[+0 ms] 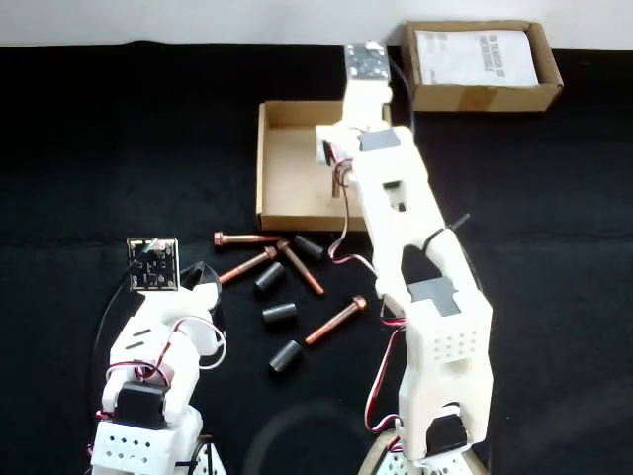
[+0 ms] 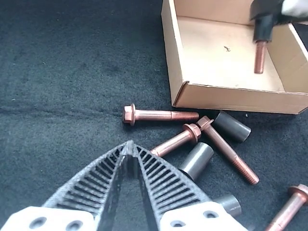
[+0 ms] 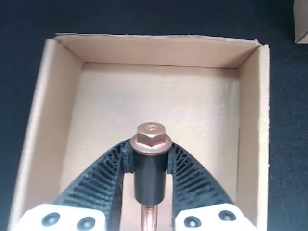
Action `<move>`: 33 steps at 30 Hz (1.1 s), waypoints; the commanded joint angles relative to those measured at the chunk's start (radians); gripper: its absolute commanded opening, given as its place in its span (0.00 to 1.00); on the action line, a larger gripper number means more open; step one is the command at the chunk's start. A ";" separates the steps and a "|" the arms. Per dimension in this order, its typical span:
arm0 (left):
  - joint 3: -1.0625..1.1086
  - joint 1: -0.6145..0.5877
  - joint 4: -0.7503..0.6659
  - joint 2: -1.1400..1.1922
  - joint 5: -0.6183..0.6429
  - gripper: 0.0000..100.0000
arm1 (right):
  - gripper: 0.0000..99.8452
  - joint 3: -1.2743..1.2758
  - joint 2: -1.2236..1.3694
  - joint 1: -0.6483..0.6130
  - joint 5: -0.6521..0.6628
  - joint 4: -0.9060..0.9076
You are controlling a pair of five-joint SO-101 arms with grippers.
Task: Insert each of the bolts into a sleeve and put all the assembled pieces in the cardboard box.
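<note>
My right gripper (image 3: pixel 150 159) is shut on an assembled piece (image 3: pixel 150 168), a copper bolt in a black sleeve, and holds it upright over the floor of the open cardboard box (image 3: pixel 43 125). The left wrist view shows that piece (image 2: pixel 260 45) hanging inside the box (image 2: pixel 231 98). My left gripper (image 2: pixel 130 145) is shut with nothing in it, low over the black mat, just short of the loose parts. Several copper bolts (image 1: pixel 245 238) (image 1: pixel 336 321) and several black sleeves (image 1: pixel 269 277) (image 1: pixel 285 355) lie between the arms in front of the box (image 1: pixel 265 168).
A second cardboard box (image 1: pixel 482 96) holding a white sheet stands at the back right. The right arm (image 1: pixel 415 257) stretches along the right side of the loose parts. A black mat (image 1: pixel 99 148) covers the table, with open room at the left.
</note>
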 commanded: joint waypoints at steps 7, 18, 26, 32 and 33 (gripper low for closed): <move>0.019 -0.012 0.003 -0.004 -0.002 0.01 | 0.22 -0.294 -0.018 -0.007 0.006 0.332; 0.019 -0.016 0.003 -0.004 -0.002 0.01 | 0.17 -0.783 -0.133 -0.097 0.005 0.822; 0.015 -0.191 -0.002 -0.008 0.000 0.01 | 0.02 -0.921 -0.292 -0.114 0.005 0.878; -0.035 -0.426 0.003 -0.010 0.000 0.01 | 0.02 -0.654 -0.562 -0.163 0.005 0.878; -0.042 -0.452 0.003 -0.010 0.000 0.01 | 0.02 -0.575 -0.625 -0.182 0.005 0.878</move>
